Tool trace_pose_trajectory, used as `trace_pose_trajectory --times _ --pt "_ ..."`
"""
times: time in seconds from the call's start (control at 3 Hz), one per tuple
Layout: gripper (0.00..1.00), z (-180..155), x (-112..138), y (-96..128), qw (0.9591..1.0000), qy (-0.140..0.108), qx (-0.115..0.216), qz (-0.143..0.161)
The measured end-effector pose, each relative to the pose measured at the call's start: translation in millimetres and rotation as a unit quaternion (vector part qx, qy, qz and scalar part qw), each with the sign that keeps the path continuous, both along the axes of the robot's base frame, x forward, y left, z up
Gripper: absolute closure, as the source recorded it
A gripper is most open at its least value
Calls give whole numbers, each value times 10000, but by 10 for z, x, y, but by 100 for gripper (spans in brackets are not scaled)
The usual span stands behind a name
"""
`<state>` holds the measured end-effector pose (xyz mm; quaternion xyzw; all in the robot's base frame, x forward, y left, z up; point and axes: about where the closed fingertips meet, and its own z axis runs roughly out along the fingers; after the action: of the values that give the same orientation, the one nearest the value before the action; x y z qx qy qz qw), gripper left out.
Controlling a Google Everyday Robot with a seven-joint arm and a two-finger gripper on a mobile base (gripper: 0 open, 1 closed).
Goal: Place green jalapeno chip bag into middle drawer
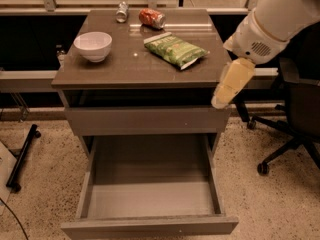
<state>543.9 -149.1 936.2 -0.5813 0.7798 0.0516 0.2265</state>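
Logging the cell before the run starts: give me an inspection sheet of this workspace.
Surface: brown cabinet top, carrying four items.
Job's things: crinkly green jalapeno chip bag lying flat on the top; wide grey middle drawer pulled open, bottom bare.
Clutter: white bowl, red crushed can, small silver can.
Grippers: pale gripper beside the cabinet's right edge, apart from the bag.
Cables: thin dark cable on floor, lower left.
Surroundings: black office chair at right.
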Motion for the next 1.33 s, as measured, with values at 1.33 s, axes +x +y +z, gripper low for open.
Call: trace_pose_trajectory --times 1.33 --pt "0 -239 1360 420 9885 -415 1409 -361"
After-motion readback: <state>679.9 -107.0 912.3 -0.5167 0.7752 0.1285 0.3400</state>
